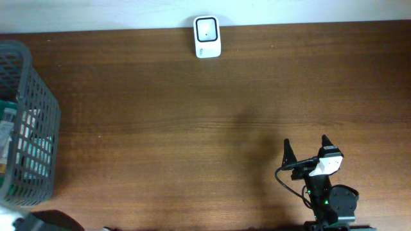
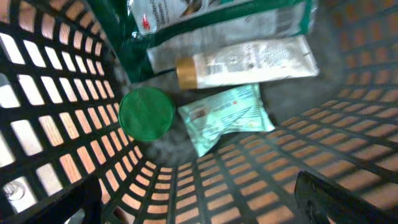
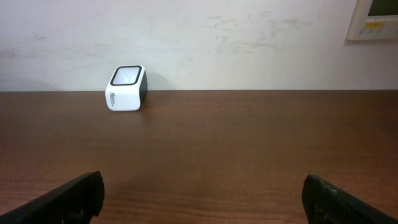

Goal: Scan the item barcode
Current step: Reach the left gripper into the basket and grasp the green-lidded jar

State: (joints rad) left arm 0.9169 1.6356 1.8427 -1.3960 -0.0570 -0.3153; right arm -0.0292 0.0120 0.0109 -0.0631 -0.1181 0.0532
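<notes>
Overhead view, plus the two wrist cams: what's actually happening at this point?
The left gripper, open and empty, looks down into the grey mesh plastic basket at the table's left edge, over a round green lid, a white tube with a gold cap and a pale green packet. Nothing is picked yet. The right gripper hangs open and empty above the brown wooden table, facing the small white barcode scanner by the back wall.
</notes>
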